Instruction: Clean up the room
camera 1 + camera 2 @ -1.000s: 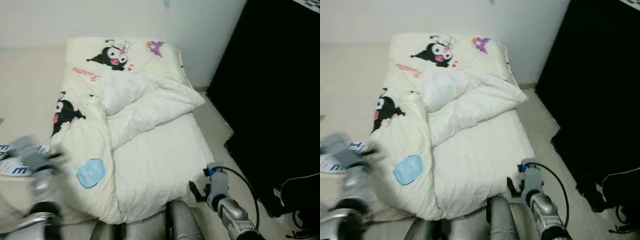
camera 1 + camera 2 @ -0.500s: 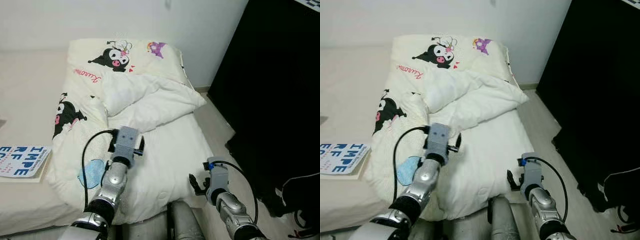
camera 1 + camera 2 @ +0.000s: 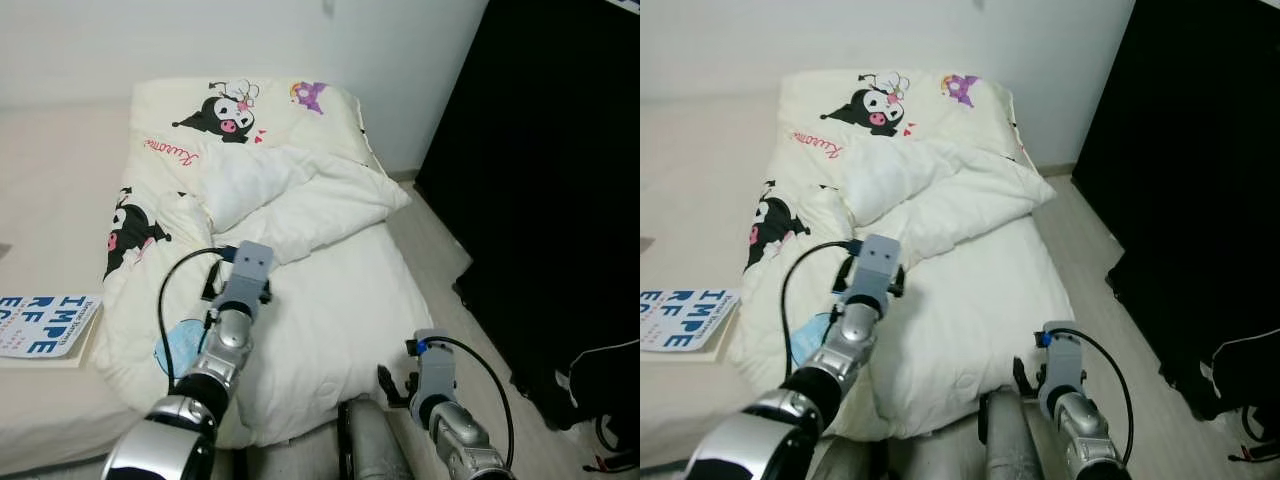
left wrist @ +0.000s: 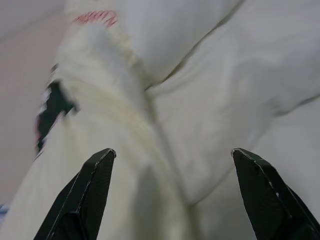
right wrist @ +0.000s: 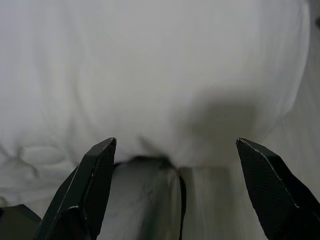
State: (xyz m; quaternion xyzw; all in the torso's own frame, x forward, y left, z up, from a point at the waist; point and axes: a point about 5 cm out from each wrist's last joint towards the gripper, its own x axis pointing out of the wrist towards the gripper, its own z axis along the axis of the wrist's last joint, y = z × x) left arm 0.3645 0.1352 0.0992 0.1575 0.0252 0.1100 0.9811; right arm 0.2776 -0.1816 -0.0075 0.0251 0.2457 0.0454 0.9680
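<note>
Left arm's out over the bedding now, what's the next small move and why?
Probably lower the left gripper onto the folded edge of the duvet and close. Its fingers are open just above that rumpled fold, holding nothing, and the cover lies folded back over itself on the bed.

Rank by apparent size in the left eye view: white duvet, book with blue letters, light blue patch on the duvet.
1. White duvet, by far the largest.
2. Book, partly cut off by the view's edge.
3. Light blue patch, partly behind the left arm; clearly smaller than the book.

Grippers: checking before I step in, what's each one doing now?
Left gripper: open, empty, over the duvet.
Right gripper: open, empty, at the duvet's near edge.
</note>
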